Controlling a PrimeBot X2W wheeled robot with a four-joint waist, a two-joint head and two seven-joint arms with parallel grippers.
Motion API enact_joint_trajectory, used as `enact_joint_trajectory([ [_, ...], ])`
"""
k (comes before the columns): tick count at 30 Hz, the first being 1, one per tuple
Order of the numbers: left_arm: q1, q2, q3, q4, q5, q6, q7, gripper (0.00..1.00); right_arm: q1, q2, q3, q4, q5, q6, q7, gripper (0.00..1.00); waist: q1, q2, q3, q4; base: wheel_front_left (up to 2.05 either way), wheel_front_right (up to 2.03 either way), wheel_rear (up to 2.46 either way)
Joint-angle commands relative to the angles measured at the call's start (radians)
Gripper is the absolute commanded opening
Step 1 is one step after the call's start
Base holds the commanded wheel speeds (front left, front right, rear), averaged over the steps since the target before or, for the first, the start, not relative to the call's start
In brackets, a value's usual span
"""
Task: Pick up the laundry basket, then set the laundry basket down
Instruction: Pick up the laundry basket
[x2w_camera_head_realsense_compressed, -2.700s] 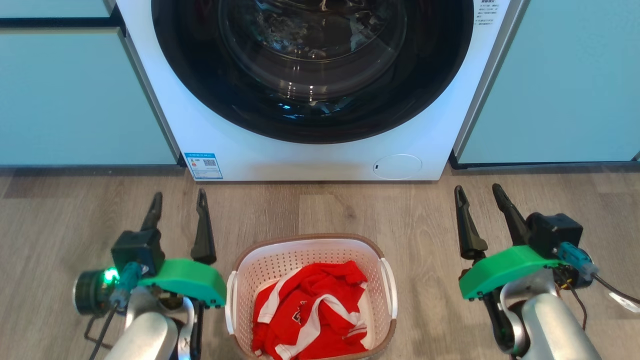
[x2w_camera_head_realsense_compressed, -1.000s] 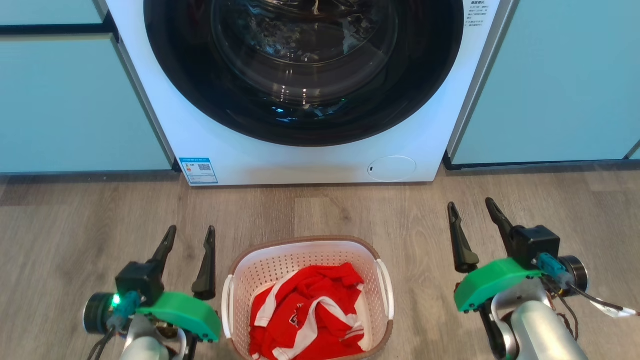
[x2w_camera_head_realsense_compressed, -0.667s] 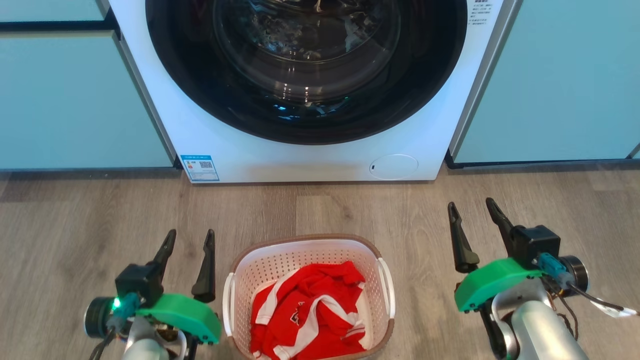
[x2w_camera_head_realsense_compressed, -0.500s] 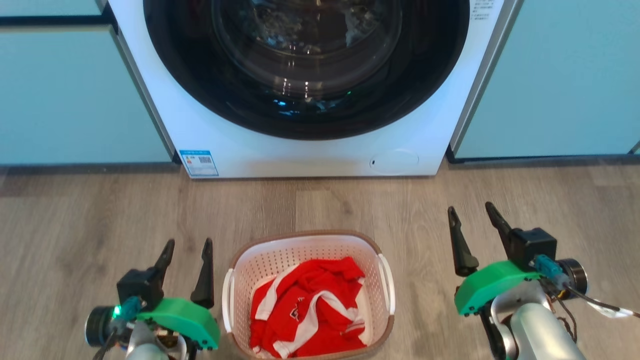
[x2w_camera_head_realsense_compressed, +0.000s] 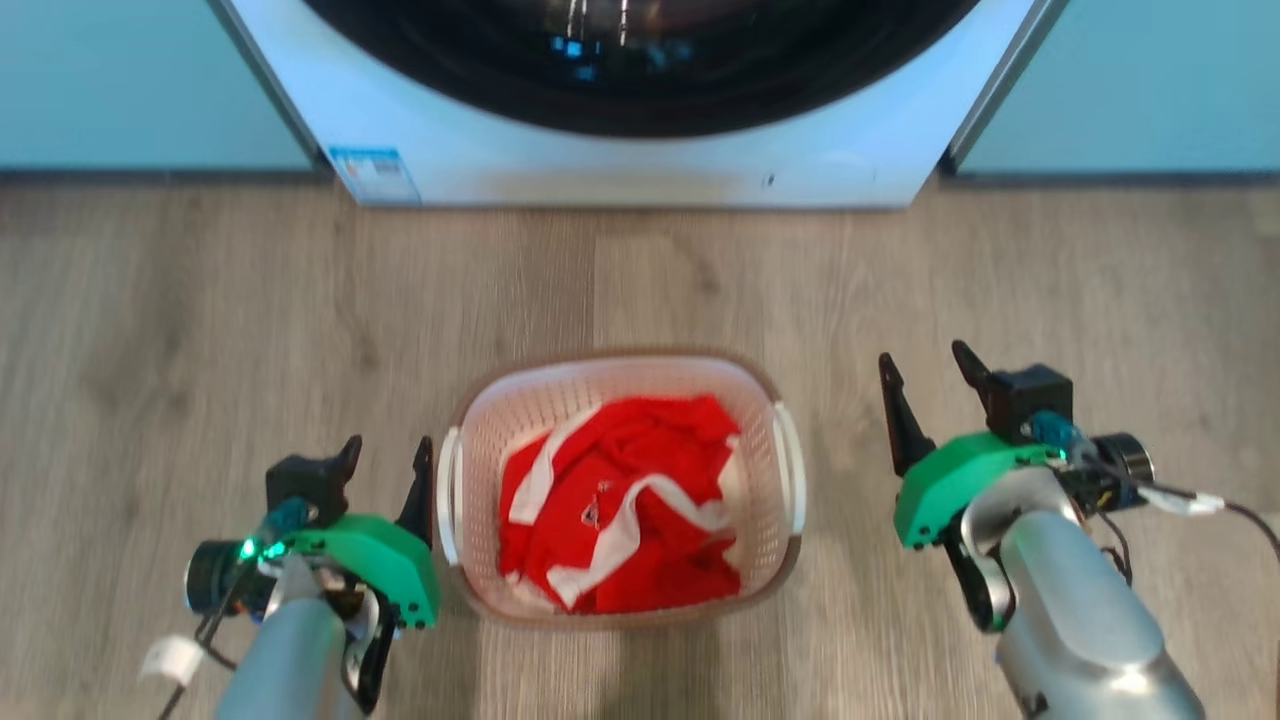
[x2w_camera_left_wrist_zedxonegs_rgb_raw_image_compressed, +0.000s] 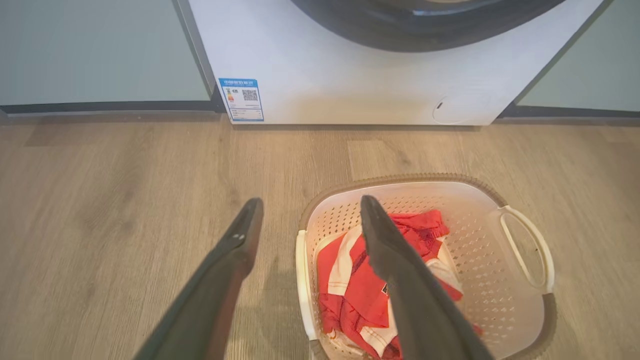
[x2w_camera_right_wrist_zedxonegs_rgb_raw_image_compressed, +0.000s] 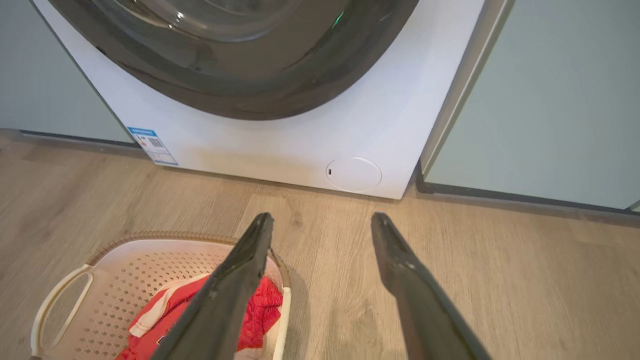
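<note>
The laundry basket (x2w_camera_head_realsense_compressed: 480, 440), white and perforated with a brown rim, stands on the wood floor holding a red and white garment (x2w_camera_head_realsense_compressed: 620, 500). My left gripper (x2w_camera_head_realsense_compressed: 388, 450) is open close beside the basket's left handle (x2w_camera_head_realsense_compressed: 447, 495). In the left wrist view my left gripper (x2w_camera_left_wrist_zedxonegs_rgb_raw_image_compressed: 311, 201) has one finger over the inside of the basket (x2w_camera_left_wrist_zedxonegs_rgb_raw_image_compressed: 400, 178) and the other over the floor outside it. My right gripper (x2w_camera_head_realsense_compressed: 922, 356) is open, a strip of floor to the right of the right handle (x2w_camera_head_realsense_compressed: 792, 470). The right wrist view shows the right gripper (x2w_camera_right_wrist_zedxonegs_rgb_raw_image_compressed: 323, 217) with the basket (x2w_camera_right_wrist_zedxonegs_rgb_raw_image_compressed: 150, 270) at lower left.
A white front-loading washing machine (x2w_camera_head_realsense_compressed: 620, 165) with a dark round door stands just beyond the basket, between pale teal cabinet fronts (x2w_camera_head_realsense_compressed: 1120, 80). Bare wood floor (x2w_camera_head_realsense_compressed: 200, 330) stretches to either side of the basket and between it and the machine.
The head camera has tilted down, so the whole picture has shifted. My left gripper has come lower and nearer to the basket's left handle. Both grippers have stayed open.
</note>
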Motion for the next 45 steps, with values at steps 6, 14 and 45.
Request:
enact_joint_trajectory([
  [6,-0.147,0.021,0.003,0.131,0.015,-0.017,-0.008,1.0,-0.106,-0.006,0.053,0.071,0.02,0.006,0.034,1.0,-0.0002,0.0,0.161,0.019,0.0,0.0,0.0],
  [14,-0.281,0.033,-0.035,0.297,0.015,-0.027,-0.008,1.0,-0.196,-0.006,0.111,0.167,0.062,0.006,0.069,1.0,-0.0002,0.0,0.285,0.027,0.0,0.0,0.0],
  [45,-0.496,0.034,-0.231,0.53,-0.094,-0.029,-0.008,1.0,-0.313,-0.006,0.294,0.33,0.259,0.006,0.084,1.0,-0.0002,0.0,0.505,0.015,0.0,0.0,0.0],
])
